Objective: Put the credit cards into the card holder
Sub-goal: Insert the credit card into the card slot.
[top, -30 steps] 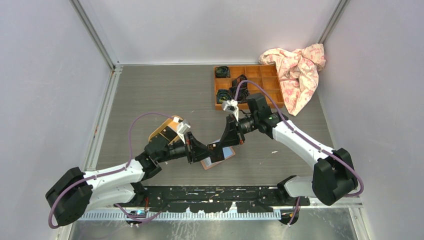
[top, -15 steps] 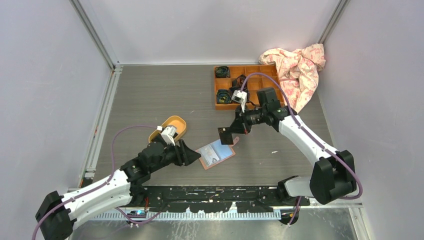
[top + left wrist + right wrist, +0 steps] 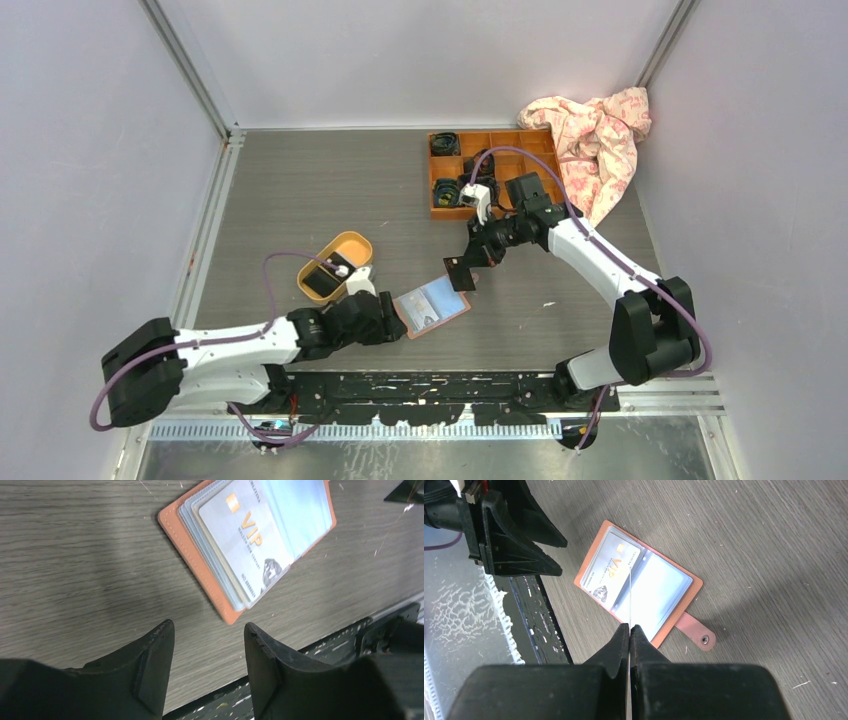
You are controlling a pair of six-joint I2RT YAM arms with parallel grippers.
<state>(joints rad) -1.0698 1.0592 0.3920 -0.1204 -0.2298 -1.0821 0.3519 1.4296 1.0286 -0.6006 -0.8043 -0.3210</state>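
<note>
Right wrist alone: credit card edge-on in pinching right tool; left tool spread.

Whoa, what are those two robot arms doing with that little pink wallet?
They are filling it with cards. The pink card holder lies open on the table, with a VIP card already in one clear pocket. The right arm's fingers are pinched shut on another thin credit card, held edge-on near the holder. The left arm's fingers are open and empty, just beside the holder's corner.
</note>
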